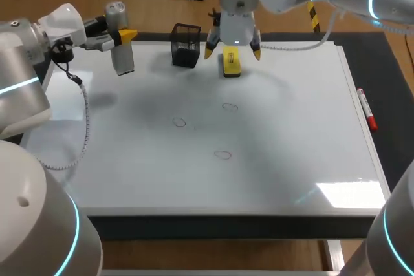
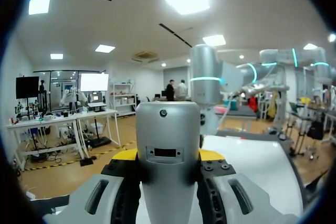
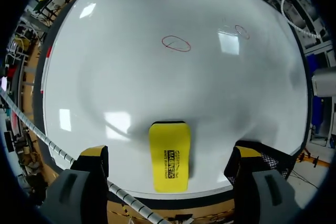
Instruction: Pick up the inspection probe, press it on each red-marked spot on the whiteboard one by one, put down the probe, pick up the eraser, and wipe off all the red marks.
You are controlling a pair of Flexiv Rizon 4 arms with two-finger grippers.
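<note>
Whiteboard (image 1: 291,134) spans the table in the head view, three faint red-ringed marks (image 1: 179,121) grouped near its middle. At the far left corner the left gripper (image 1: 123,33) holds the grey inspection probe (image 1: 119,46) upright, well above the board. At the far edge the right gripper (image 1: 231,50) hangs over the yellow eraser (image 1: 231,64), its fingers spread wide to either side. A black mesh pen holder (image 1: 185,44) stands just beside the eraser, and a red-capped marker (image 1: 367,109) lies along the board's right edge. From the left wrist, the probe (image 2: 168,150) rises between the yellow-tipped fingers (image 2: 126,156), which clamp it from both sides, with the right arm (image 2: 205,82) beyond it. From the right wrist, the eraser (image 3: 168,156) lies flat on the board between the parted fingers (image 3: 93,153), neither tip touching it. The ringed marks (image 3: 176,43) sit well ahead of it on the white surface, and the mesh holder (image 3: 269,157) shows dimly beside one finger.
</note>
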